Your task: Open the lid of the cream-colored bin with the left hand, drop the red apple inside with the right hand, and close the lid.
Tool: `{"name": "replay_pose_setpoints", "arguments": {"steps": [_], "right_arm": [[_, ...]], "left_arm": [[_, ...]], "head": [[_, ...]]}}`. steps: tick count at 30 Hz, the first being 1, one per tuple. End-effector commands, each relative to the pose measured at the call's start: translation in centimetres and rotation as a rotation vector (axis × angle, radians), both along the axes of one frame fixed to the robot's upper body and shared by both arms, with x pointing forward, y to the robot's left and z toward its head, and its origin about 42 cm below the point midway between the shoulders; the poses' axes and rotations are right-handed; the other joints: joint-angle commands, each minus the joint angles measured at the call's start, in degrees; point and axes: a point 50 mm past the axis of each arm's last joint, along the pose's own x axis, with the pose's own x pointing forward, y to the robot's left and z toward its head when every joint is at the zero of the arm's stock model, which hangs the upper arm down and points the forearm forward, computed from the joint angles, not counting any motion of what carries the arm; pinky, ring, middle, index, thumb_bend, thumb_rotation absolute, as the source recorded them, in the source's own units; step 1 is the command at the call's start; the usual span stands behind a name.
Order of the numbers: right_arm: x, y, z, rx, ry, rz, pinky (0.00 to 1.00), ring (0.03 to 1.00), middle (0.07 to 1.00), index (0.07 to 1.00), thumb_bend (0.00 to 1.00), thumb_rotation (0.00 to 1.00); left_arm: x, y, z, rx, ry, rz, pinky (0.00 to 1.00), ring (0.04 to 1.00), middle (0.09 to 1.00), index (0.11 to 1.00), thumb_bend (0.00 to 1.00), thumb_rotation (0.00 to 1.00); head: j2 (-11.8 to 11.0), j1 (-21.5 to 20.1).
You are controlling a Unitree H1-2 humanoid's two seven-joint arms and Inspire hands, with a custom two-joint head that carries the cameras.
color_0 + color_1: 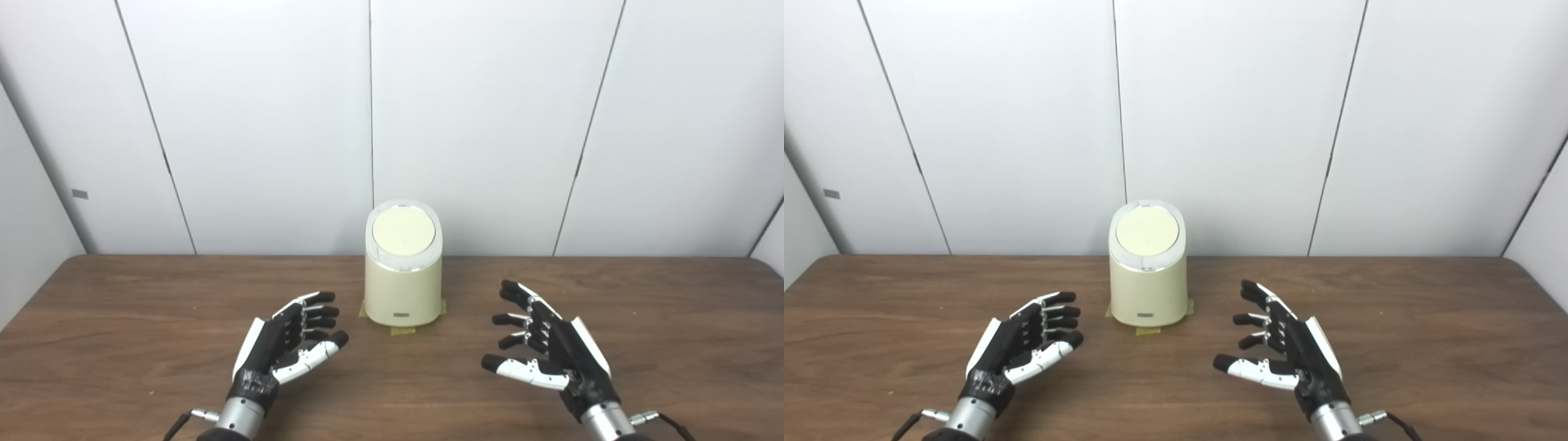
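Note:
The cream-colored bin point(402, 288) stands upright at the middle of the brown table, near the back wall, held down by strips of tape at its base. Its round lid point(403, 231) lies shut on top. My left hand point(288, 340) hovers open and empty to the front left of the bin, palm turned inward. My right hand point(545, 340) hovers open and empty to the front right of it, palm turned inward. Neither hand touches the bin. No red apple is in view in either eye view.
The wooden table point(122, 343) spreads wide to both sides of the bin. White wall panels point(257, 122) close off the back just behind the bin.

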Motion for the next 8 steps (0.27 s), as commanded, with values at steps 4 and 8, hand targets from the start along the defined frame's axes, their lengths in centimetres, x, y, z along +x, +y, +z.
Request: {"name": "replay_pose_setpoints", "arguments": {"steps": [4, 8], "right_arm": [[0.65, 0.07, 2.21, 0.017, -0.1, 0.029, 0.71, 0.833, 0.936, 0.907, 0.79, 0.27], [0.62, 0.28, 2.16, 0.016, -0.096, 0.031, 0.72, 0.83, 0.94, 0.905, 0.78, 0.26]], "left_arm": [[1.22, -0.03, 2.15, -0.019, -0.109, -0.013, 0.59, 0.702, 0.755, 0.787, 0.7, 0.32], [1.16, 0.02, 2.37, -0.051, -0.098, -0.032, 0.59, 0.723, 0.789, 0.812, 0.7, 0.35]], "head": [[-0.16, -0.45], [-0.62, -0.58]]}}
